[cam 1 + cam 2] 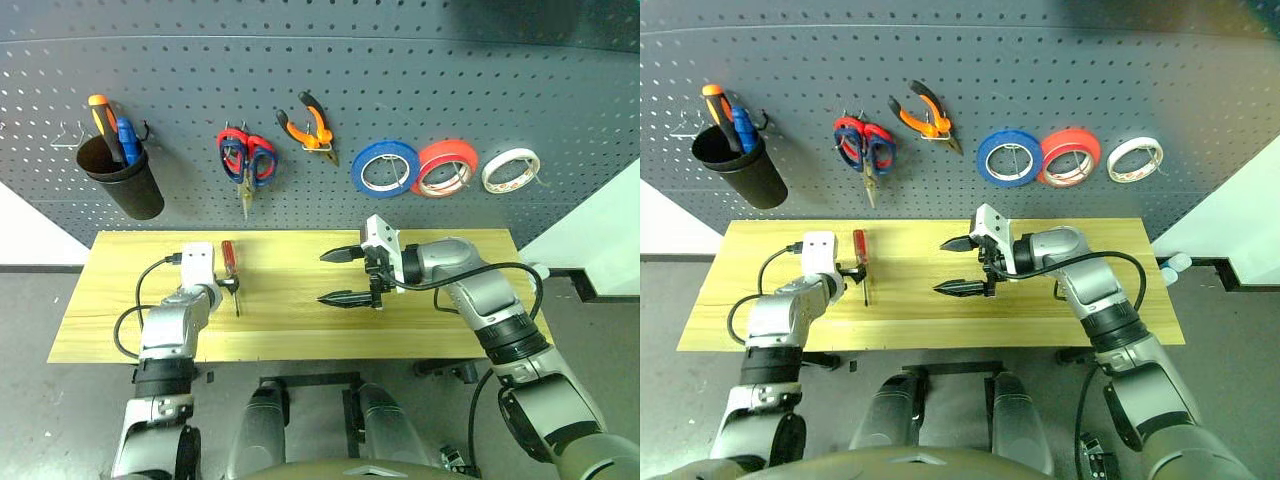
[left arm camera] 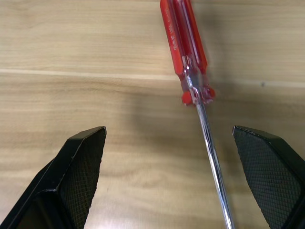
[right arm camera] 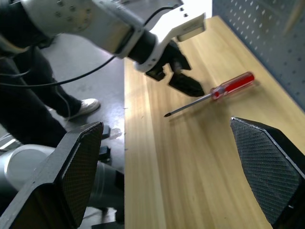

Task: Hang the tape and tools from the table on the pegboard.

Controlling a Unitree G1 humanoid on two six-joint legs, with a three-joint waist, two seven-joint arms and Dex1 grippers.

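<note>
Wooden table (image 1: 420, 335) up front, and our red-handled screwdriver (image 1: 229, 264) lies flat on its left part, handle toward the pegboard (image 1: 400, 90). We've got the left gripper (image 2: 170, 179) spread wide right over the shaft, fingers on both sides, not touching it. Right gripper (image 1: 343, 276) hangs open above mid-table. Already hung: pliers (image 1: 312, 127), scissors (image 1: 246, 160), three tape rolls (image 1: 443, 167) and a black cup (image 1: 122, 176).

A slim red-handled screwdriver (image 1: 229, 264) with a thin steel shaft lies flat on the light wooden plank surface (image 1: 290, 330), left of centre.
</note>
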